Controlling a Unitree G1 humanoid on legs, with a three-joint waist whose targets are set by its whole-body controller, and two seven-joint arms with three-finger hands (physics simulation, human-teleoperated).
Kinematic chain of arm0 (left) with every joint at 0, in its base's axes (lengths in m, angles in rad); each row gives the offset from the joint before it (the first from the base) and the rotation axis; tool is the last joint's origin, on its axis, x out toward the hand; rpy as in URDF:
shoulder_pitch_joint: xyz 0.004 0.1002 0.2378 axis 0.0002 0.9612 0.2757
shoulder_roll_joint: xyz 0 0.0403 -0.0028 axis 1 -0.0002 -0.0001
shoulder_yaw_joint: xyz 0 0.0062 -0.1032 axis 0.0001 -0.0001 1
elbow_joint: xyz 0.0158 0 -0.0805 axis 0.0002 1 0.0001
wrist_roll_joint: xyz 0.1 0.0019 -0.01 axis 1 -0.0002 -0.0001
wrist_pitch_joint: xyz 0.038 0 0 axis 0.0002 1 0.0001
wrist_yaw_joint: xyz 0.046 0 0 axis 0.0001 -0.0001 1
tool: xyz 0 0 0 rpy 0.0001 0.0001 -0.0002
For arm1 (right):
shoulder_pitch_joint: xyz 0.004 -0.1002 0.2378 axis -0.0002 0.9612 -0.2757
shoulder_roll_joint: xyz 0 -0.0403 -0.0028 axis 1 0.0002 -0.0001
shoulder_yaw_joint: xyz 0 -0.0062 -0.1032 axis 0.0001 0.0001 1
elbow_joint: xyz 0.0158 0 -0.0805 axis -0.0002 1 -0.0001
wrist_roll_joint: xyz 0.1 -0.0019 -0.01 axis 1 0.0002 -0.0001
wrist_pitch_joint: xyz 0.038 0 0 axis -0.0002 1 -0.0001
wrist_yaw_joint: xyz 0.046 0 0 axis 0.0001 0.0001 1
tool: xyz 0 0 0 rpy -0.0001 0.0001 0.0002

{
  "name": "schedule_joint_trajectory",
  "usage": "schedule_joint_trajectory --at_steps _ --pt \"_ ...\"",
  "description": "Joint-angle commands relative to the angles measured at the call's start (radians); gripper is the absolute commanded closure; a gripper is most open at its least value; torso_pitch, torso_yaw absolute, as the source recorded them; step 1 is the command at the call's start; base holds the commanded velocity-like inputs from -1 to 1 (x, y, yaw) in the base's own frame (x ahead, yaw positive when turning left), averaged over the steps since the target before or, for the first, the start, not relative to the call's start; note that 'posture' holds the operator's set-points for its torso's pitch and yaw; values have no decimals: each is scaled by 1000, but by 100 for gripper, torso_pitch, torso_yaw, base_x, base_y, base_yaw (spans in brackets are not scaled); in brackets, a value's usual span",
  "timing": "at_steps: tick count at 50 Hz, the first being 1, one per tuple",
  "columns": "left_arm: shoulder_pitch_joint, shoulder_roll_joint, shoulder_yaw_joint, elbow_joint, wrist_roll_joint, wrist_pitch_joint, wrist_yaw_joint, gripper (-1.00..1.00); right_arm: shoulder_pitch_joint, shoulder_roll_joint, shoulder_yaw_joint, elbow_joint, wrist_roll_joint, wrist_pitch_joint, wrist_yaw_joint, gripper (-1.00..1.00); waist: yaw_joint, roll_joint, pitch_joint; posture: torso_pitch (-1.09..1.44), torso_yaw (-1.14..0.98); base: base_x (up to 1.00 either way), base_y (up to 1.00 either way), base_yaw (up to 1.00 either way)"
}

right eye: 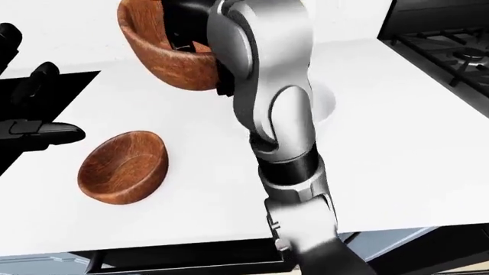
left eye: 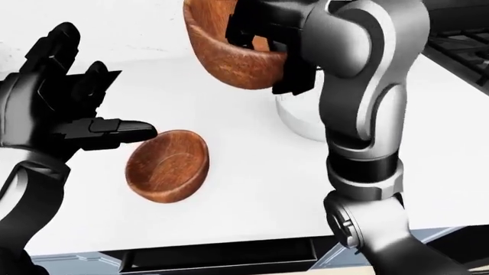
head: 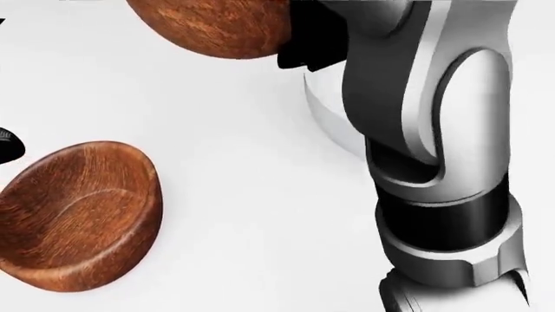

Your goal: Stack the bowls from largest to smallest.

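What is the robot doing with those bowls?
It is stacking them. Its right hand holds one wooden bowl up in the air, close to the white bowl, which is mostly hidden behind the arm. A second wooden bowl lies tilted on the white counter. The left hand hovers open beside it.

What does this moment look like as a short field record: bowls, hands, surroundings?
held bowl: wooden bowl, lifted off the counter, tilted, in the right hand
resting bowl: smaller wooden bowl, tipped on the white counter
white bowl: white bowl, mostly hidden behind the right arm
left hand: left hand, open, beside the resting bowl, not touching it
stack: not yet begun
surroundings: stove grate at right
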Motion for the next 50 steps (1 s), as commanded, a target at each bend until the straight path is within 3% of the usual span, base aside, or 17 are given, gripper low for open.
schedule_joint_trajectory --at_steps 1,9,18,30,50 --pt "-20 18 20 -19 1 -29 6 -100 -22 -32 -24 -61 -2 -6 35 100 -2 6 -28 0 0 0 0 0" --pt "-16 7 1 -30 14 -30 10 -100 19 -155 -76 -173 40 -19 162 100 -4 0 -26 0 0 0 0 0" --pt "-36 11 10 -33 1 -6 19 -100 82 -285 -130 -158 77 -73 155 100 -4 -3 -26 0 0 0 0 0" --pt "-27 24 18 -29 -10 -17 23 -100 116 -342 -149 -103 46 -65 152 100 -1 -3 -31 0 0 0 0 0" --pt "-41 33 10 -17 -15 -21 28 -100 172 -355 -151 117 43 -50 -55 100 6 -7 -41 0 0 0 0 0"
